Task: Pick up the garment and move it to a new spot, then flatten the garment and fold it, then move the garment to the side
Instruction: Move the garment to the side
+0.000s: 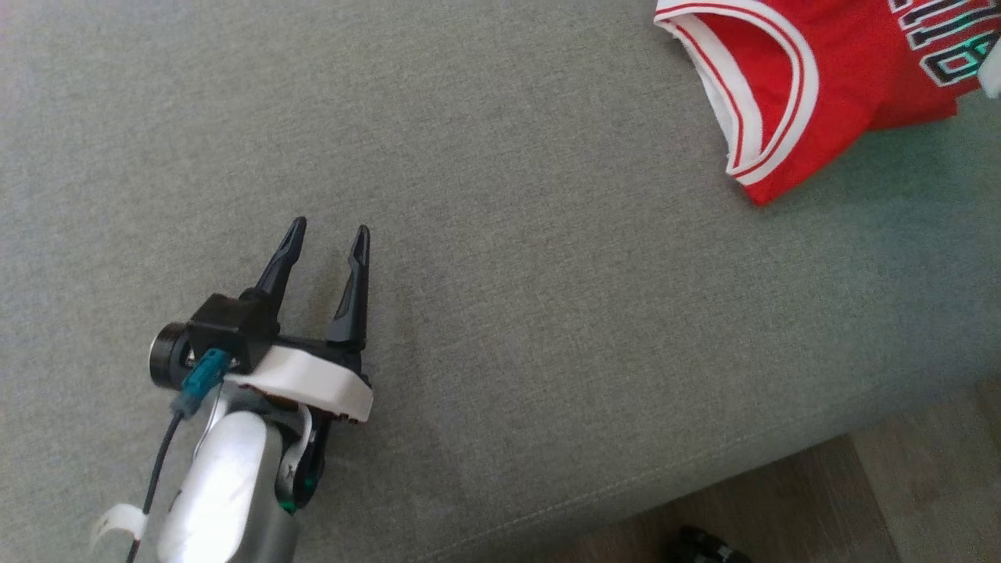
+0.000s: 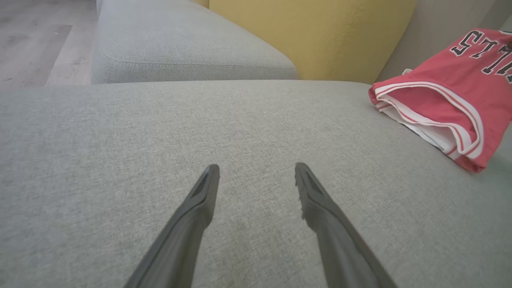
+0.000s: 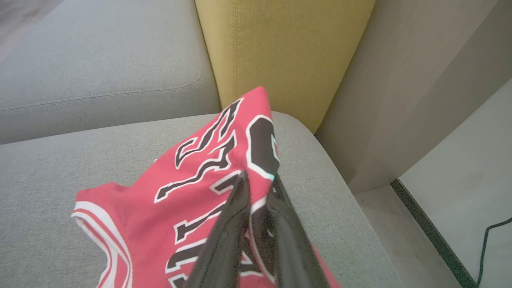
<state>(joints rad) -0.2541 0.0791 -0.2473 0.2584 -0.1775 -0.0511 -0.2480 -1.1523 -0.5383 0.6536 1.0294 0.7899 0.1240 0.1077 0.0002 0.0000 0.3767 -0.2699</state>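
Observation:
The garment (image 1: 821, 70) is a red jersey with white trim and black lettering, folded, at the far right of the grey sofa seat. In the right wrist view my right gripper (image 3: 259, 180) is shut on the garment (image 3: 208, 160), pinching a fold of its lettered cloth that lifts up toward the fingers. My left gripper (image 1: 327, 231) hovers open over bare seat fabric at the lower left, well away from the jersey. From the left wrist the open left gripper (image 2: 256, 170) points at the cushion, with the garment (image 2: 448, 100) off to the right.
A yellow back cushion (image 3: 280, 48) stands behind the seat, beside a second grey cushion (image 2: 180, 44). The seat's front edge (image 1: 704, 485) drops to wood floor. Right of the sofa are a beige panel (image 3: 400, 100), pale floor and a black cable (image 3: 492, 236).

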